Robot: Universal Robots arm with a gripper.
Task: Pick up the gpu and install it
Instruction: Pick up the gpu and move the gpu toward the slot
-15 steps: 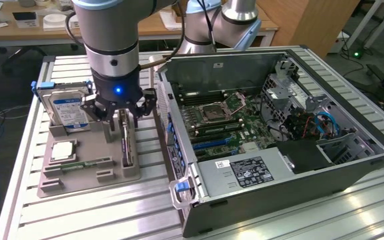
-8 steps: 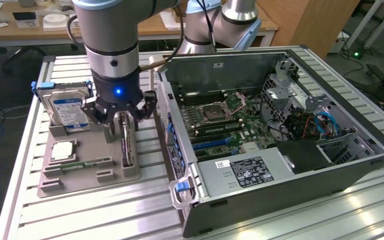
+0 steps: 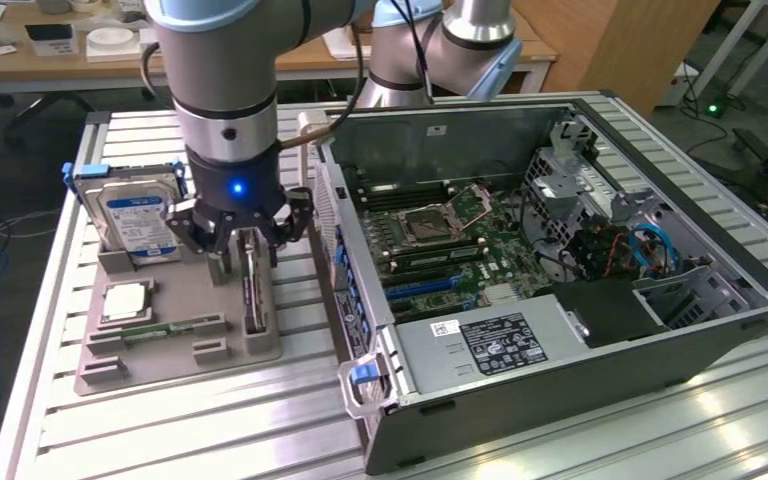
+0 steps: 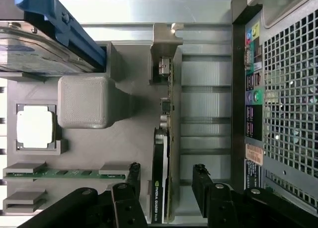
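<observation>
Hovering over the gpu (image 3: 253,295) with the gripper (image 4: 166,172) spread wide, 1 finger on each side, clear of both faces. Standing on edge in the tray (image 3: 157,365), between drive (image 3: 137,225) and case (image 3: 558,400). Centre on the thin edge, stay square, lower straight, pinch the flat faces away from the bracket (image 4: 166,35), avoiding twist against the slot.
</observation>
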